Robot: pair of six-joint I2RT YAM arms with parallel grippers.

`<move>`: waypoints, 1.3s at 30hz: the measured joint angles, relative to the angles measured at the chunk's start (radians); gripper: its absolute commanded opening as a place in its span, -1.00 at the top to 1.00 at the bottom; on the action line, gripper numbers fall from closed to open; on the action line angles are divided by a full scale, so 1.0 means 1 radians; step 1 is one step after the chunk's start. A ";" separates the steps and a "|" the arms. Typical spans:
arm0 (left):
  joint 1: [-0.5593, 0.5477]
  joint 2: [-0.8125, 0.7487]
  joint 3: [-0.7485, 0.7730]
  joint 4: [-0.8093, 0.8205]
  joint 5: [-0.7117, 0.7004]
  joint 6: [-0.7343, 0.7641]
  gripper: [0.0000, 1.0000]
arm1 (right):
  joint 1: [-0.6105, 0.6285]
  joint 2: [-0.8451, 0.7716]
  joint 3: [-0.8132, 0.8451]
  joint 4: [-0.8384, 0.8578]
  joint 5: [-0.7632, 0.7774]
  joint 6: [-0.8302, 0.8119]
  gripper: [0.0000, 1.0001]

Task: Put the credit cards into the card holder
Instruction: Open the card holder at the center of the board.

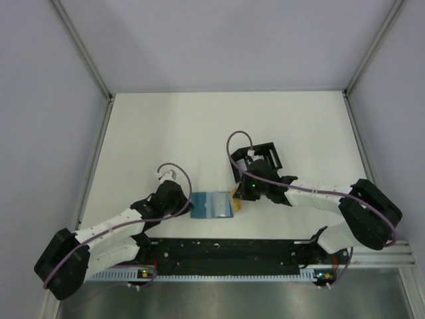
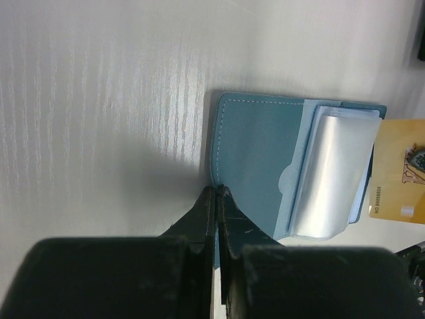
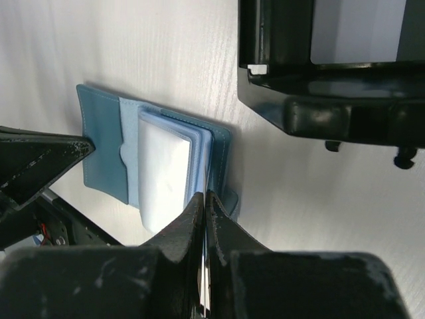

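The white counter (image 1: 166, 133) carries a black tray (image 1: 265, 154) at 1 o'clock of the teal card holder (image 1: 207, 206), which lies open near the arm bases. A stack of clear plastic sleeves sits inside it, and an orange card (image 2: 395, 169) juts out at the holder's 3 o'clock. The left fingers (image 2: 209, 209) pinch the holder's cover edge. The right fingers (image 3: 189, 219) are closed, apparently on the orange card. The insertion step looks to be in hand: next, slide that card level toward 9 o'clock while the holder is steadied.
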 measured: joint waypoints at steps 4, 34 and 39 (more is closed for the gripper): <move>0.000 0.000 0.000 0.000 0.000 -0.007 1.00 | 0.000 0.000 -0.035 0.036 0.006 0.027 1.00; 0.000 -0.001 -0.004 0.006 0.000 -0.027 1.00 | -0.001 -0.091 -0.166 0.145 0.098 0.130 1.00; -0.001 -0.002 -0.004 0.006 -0.001 -0.028 1.00 | -0.002 -0.226 -0.165 0.079 0.161 0.109 1.00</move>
